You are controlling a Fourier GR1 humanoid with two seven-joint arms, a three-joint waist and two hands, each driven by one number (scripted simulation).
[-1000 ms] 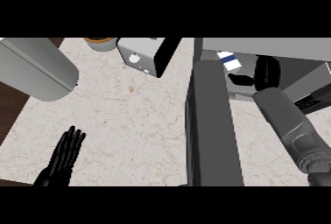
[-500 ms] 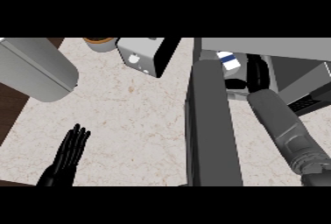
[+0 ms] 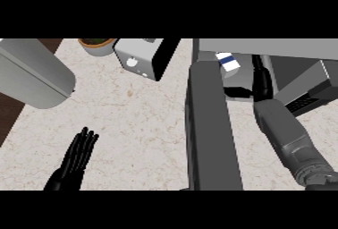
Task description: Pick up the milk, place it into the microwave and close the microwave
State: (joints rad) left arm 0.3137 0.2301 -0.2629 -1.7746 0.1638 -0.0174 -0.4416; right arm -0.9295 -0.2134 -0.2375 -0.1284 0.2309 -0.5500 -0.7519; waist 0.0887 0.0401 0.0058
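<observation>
Marble counter [image 3: 132, 116] fills most of this, with the microwave [image 3: 277, 58] top right and its door [image 3: 211, 134] swung wide for loading. Milk carton [image 3: 228, 62] stands inside. Right hand [image 3: 260, 82] beside it, can't tell its fingers. Left hand [image 3: 73, 163] rests flat, fingers straight

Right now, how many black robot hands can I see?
2. The left hand rests open at the lower left on the counter; the right hand reaches into the microwave beside the milk.
</observation>
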